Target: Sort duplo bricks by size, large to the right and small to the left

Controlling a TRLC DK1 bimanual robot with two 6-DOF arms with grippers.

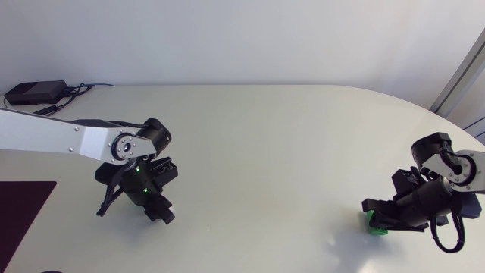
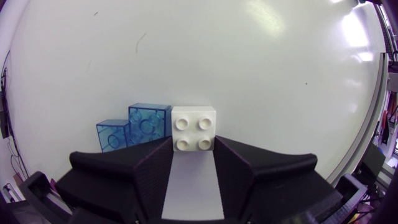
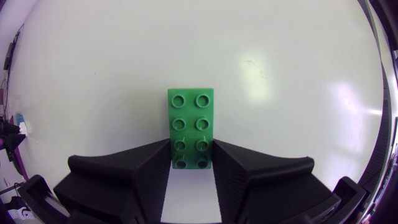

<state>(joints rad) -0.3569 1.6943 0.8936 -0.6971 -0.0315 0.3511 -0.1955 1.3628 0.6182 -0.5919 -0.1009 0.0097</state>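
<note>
Left gripper (image 2: 193, 143) clamps the white brick (image 2: 194, 123) near the table's (image 1: 265, 136) left edge. Right gripper (image 3: 191, 148) clamps the green brick (image 3: 191, 115) near its right edge.

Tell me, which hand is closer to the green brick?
Right. The right hand grips the green brick; the left hand is far across the table, holding a white brick.

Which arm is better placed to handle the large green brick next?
Right. The green brick sits in the right gripper, touched from both sides, already on the right. The left gripper is far away, at the white brick.
</note>
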